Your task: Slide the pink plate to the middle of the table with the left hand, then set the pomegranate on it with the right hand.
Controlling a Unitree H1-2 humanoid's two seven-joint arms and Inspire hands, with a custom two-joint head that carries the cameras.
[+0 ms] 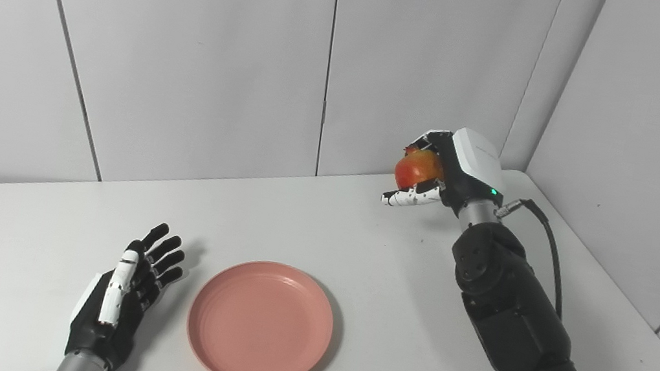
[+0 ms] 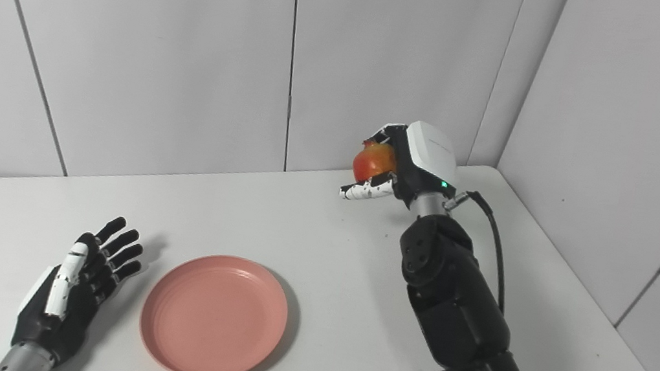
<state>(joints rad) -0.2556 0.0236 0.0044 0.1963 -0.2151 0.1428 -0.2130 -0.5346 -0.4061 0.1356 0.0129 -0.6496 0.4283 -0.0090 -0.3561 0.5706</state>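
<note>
The plate (image 1: 260, 322) lies flat in the lower middle of the frame, on the bare table (image 1: 360, 249), and nothing is on it. Judged from where it lies, the sliding step looks done, or close to it: the plate sits roughly midway across the tabletop, though toward the near edge.

What is left is the second step. The pomegranate (image 1: 416, 169) is up in the right centre of the frame, well apart from the plate and clear of the table, near the back wall. It has yet to be carried down and left to the plate and set there.

The right hand (image 1: 437, 169) has its fingers curled around the fruit, gripping it from the side and above, with the thumb (image 1: 408, 197) stretched out beneath it. The grip looks closed and firm, though the palm side is hidden.

The left hand (image 1: 124, 292) rests at the lower left, just beside the plate's left rim but not touching it. Its fingers are spread and straight, and it holds nothing.
</note>
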